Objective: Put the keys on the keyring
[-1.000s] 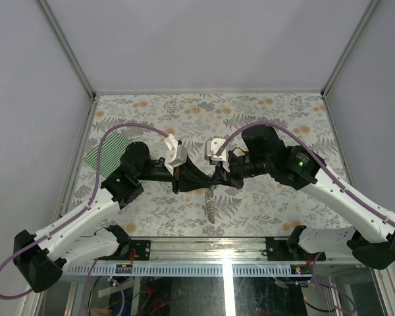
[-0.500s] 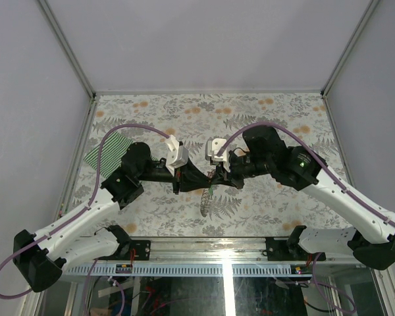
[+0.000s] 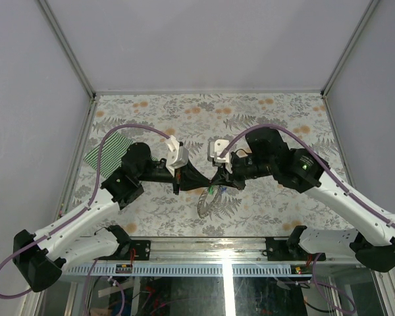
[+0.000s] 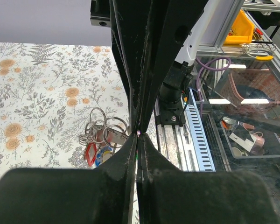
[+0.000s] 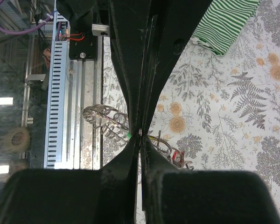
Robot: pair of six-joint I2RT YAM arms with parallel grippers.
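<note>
The left gripper (image 4: 137, 136) is pressing its fingers flat together, tip to tip with the right gripper (image 5: 140, 132), which is likewise closed. Whether both are pinching something, I cannot tell. The keyring (image 4: 104, 129) is hanging coiled in the air from the gripper tips, just left of centre in the left wrist view, with the keys (image 4: 90, 154) (red and blue heads showing) bunched against it.

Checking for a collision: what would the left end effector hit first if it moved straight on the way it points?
The right end effector: the left end effector meets it tip to tip, seemingly touching.
</note>
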